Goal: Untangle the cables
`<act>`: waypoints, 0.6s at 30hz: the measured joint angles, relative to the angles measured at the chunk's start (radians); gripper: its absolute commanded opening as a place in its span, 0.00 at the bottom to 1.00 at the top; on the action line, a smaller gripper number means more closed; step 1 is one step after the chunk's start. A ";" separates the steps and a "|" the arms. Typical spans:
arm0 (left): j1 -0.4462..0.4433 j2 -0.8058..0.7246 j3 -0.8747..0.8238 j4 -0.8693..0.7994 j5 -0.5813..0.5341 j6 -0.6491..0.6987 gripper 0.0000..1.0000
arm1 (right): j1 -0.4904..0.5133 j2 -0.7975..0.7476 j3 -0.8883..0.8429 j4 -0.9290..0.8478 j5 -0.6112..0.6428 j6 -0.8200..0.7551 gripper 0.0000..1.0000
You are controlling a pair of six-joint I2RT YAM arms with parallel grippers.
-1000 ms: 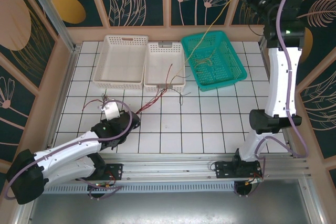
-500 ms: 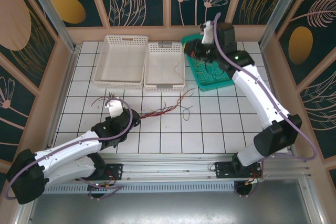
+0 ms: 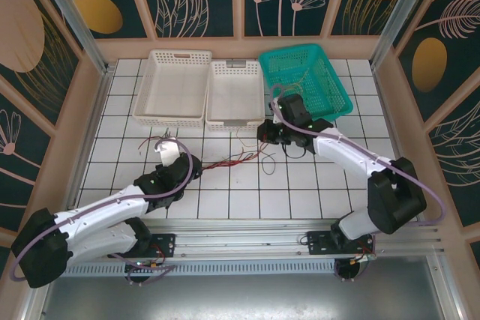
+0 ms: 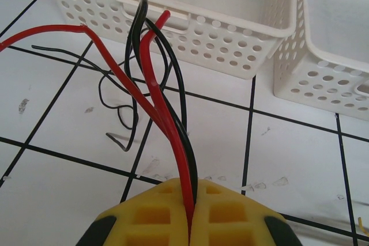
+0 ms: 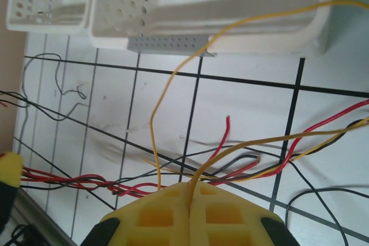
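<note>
Step in hand: separating bundle. Left gripper (image 4: 190, 211) closed on red and black wires (image 4: 164, 116); right gripper (image 5: 190, 197) closed on yellow wire (image 5: 154, 113). Cables (image 3: 238, 158) lie on tiled table (image 3: 300, 185) between both grippers, near white baskets (image 3: 169, 119) — strands cross there. Next move, I judge: open right gripper and release yellow wire.
</note>
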 measured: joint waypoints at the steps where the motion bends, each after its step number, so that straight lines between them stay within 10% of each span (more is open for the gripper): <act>1: 0.000 0.000 0.000 0.001 0.002 0.000 0.00 | 0.002 0.008 -0.005 0.011 0.017 0.000 0.00; 18: 0.000 -0.025 -0.001 0.001 0.007 0.000 0.00 | -0.005 0.142 -0.024 0.132 0.164 -0.021 0.23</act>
